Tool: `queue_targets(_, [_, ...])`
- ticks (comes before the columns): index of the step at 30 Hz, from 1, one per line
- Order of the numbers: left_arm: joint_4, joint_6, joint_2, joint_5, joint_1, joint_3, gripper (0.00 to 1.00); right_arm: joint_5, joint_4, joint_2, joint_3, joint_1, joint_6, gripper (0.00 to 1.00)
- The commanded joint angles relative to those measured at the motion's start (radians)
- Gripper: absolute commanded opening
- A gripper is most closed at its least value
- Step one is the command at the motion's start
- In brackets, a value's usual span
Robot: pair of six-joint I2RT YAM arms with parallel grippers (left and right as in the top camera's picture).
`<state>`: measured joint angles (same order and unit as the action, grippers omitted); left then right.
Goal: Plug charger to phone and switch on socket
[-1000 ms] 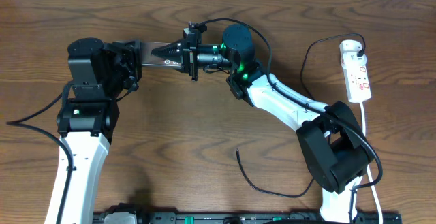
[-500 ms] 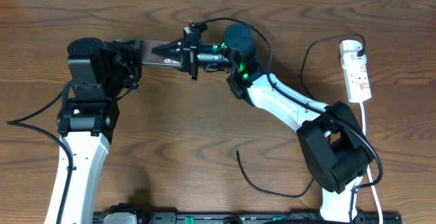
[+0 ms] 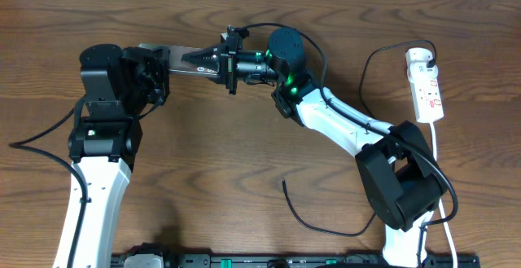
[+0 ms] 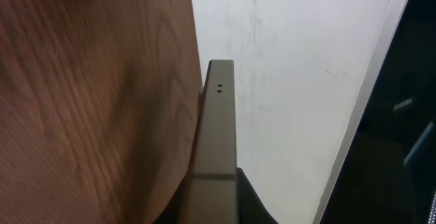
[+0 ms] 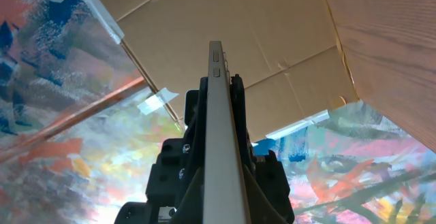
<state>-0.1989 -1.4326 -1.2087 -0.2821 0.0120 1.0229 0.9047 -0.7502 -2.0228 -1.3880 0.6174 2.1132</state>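
Note:
The bronze-brown phone (image 3: 177,59) is held above the table between both grippers, turned nearly on edge. My left gripper (image 3: 160,63) is shut on its left end; in the left wrist view the phone's edge (image 4: 219,115) runs up from between the jaws (image 4: 215,200). My right gripper (image 3: 203,59) is shut on its right end; the right wrist view shows the thin edge (image 5: 216,88) between the fingers (image 5: 219,180). The black charger cable (image 3: 326,229) lies at the front, its free tip (image 3: 284,184) on the table. Its black plug (image 3: 429,54) sits in the white socket strip (image 3: 427,89) at the far right.
The socket's white cord (image 3: 440,162) runs down the right side past the right arm's base (image 3: 399,178). A thick black cable (image 3: 32,142) trails left from the left arm. The table's far edge lies just behind the phone.
The phone has kept about the same tilt between the two grippers, so its face shows about as much from overhead as before. The arms have barely shifted. The charger and socket have not moved.

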Motion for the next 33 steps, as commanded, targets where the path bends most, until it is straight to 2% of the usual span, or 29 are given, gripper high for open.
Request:
queue_targets(1, [0.004, 0.041, 0.002, 0.003, 0.005, 0.021, 0.08, 0.002, -0.001, -0.003, -0.017, -0.006, -0.064, 0.01])
queue_targets(10, [0.004, 0.041, 0.002, 0.003, 0.005, 0.021, 0.07, 0.002, -0.001, -0.003, -0.017, -0.006, -0.064, 0.01])
queue_targets(12, [0.004, 0.041, 0.002, 0.003, 0.005, 0.021, 0.07, 0.002, -0.001, -0.003, -0.017, -0.006, -0.064, 0.04])
queue_targets(16, [0.004, 0.041, 0.002, 0.003, 0.005, 0.021, 0.07, 0.002, -0.001, -0.003, -0.017, -0.006, -0.064, 0.23])
queue_targets(20, [0.004, 0.041, 0.002, 0.003, 0.005, 0.021, 0.07, 0.002, -0.002, -0.003, -0.017, -0.006, -0.064, 0.47])
queue_targets(24, [0.004, 0.041, 0.002, 0.003, 0.005, 0.021, 0.07, 0.003, -0.002, -0.003, -0.017, -0.006, -0.064, 0.87])
queue_targets(26, [0.004, 0.044, 0.002, 0.003, 0.005, 0.021, 0.08, 0.003, -0.002, -0.003, -0.017, -0.006, -0.064, 0.99])
queue_targets(33, [0.004, 0.044, 0.002, 0.003, 0.011, 0.021, 0.07, 0.003, -0.002, -0.003, -0.017, -0.009, -0.064, 0.99])
